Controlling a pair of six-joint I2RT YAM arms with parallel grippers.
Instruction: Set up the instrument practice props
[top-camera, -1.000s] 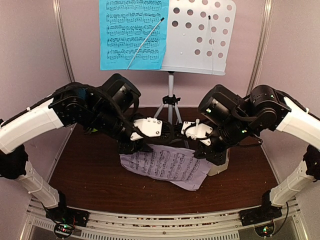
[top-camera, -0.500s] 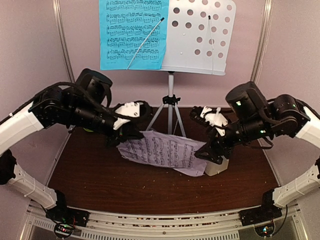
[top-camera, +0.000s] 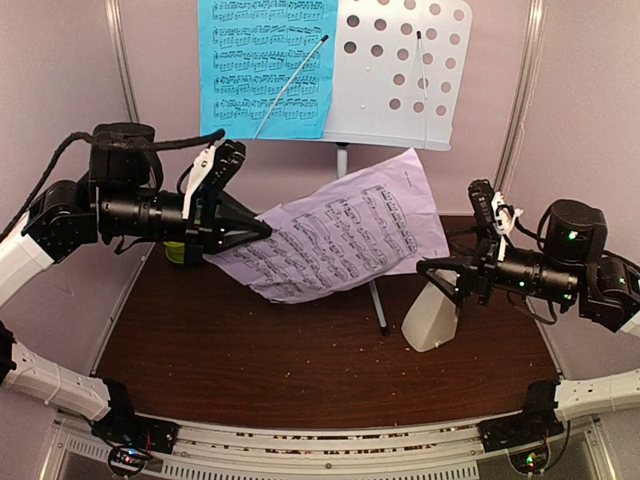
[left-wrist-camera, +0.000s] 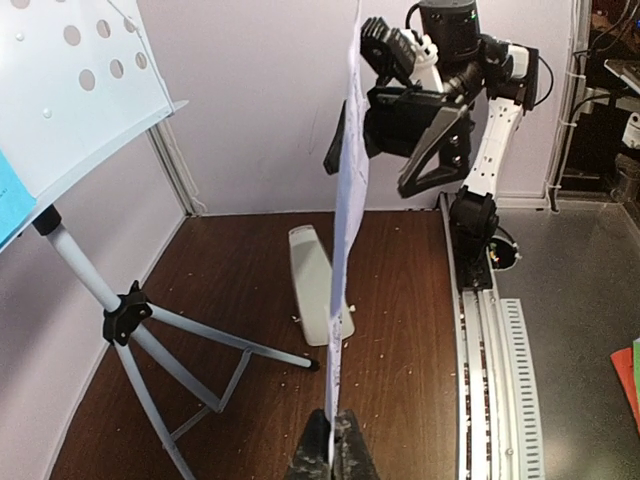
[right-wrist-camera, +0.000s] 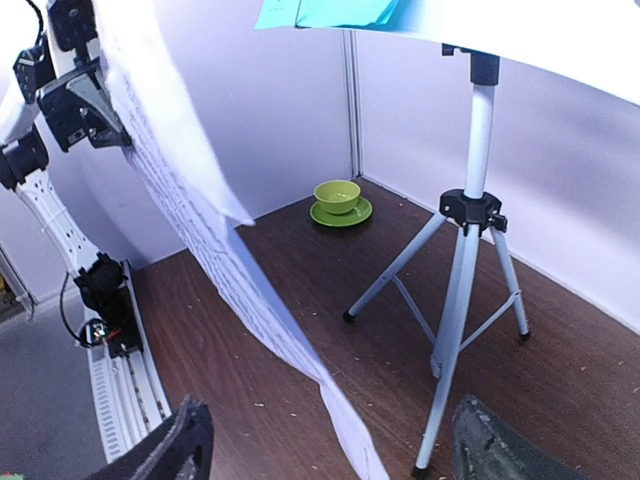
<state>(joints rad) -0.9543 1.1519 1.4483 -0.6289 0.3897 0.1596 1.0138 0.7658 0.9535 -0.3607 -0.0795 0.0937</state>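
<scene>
- Your left gripper is pinched tight on the left edge of the purple music page.
- The purple page is up in the air above the table. It is tilted, with its far corner higher than the held edge.
- From the top camera, the purple page covers part of the stand's pole.
- Your right gripper is wide apart and holds nothing. It is off to the right, near the page's right edge but not touching it.
- The white music stand is upright at the back of the table on its three silver legs.
- The blue music page sits on the left half of the stand. A thin wire arm lies across it.
- The right half of the stand is bare, so you can see its round holes.
- The small cream metronome stands on the table just below your right gripper.
- A green bowl sits on its green saucer in the back left corner of the table.
</scene>
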